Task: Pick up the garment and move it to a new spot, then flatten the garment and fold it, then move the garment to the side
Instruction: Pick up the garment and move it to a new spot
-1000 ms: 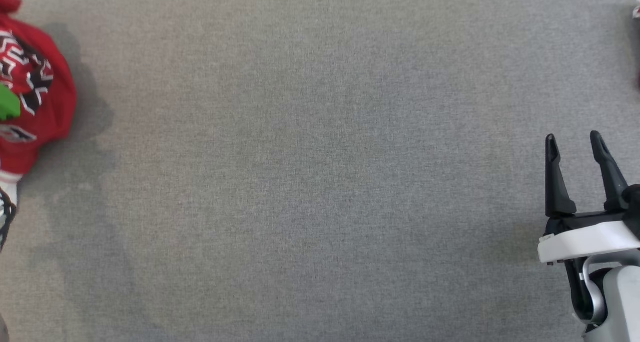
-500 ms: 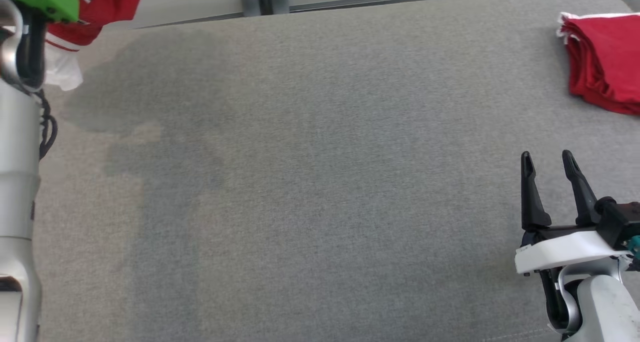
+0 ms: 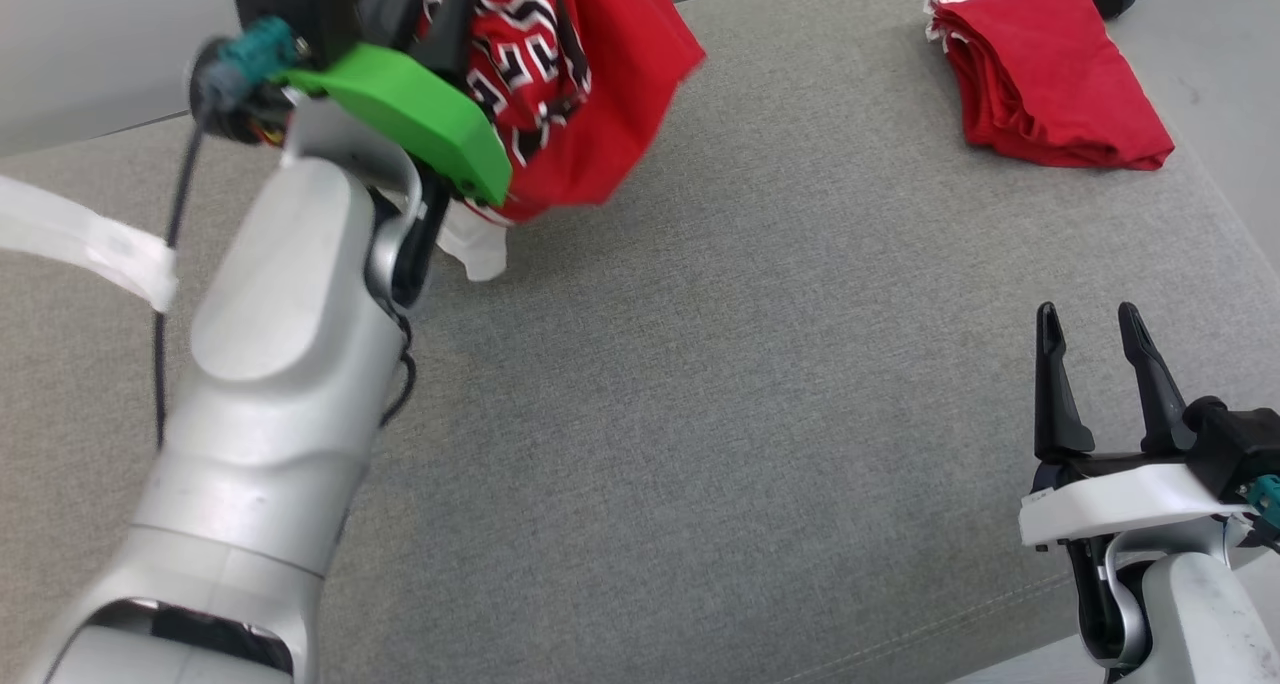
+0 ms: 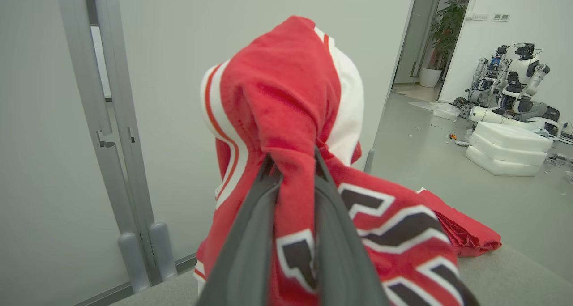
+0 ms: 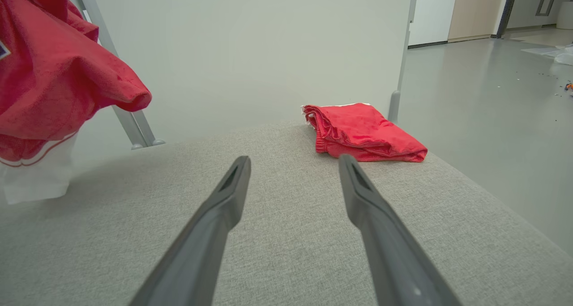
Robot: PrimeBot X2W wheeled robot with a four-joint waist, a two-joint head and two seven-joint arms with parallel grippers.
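You have two red garments in view. One patterned garment point(image 4: 286, 95) is pinched between the jaws of your left gripper point(image 4: 293, 160) and hangs above the grey padded surface point(image 3: 750, 414) (its white hem dangles lowest). One folded garment point(image 3: 1050, 94) lies beyond your right gripper point(image 3: 1090, 324), whose jaws stand spread, holding nothing.

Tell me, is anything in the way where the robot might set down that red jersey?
Nothing visible blocks the jersey from the grey surface below. A folded red cloth lies at the far right corner, and the open right end effector hovers near-right.
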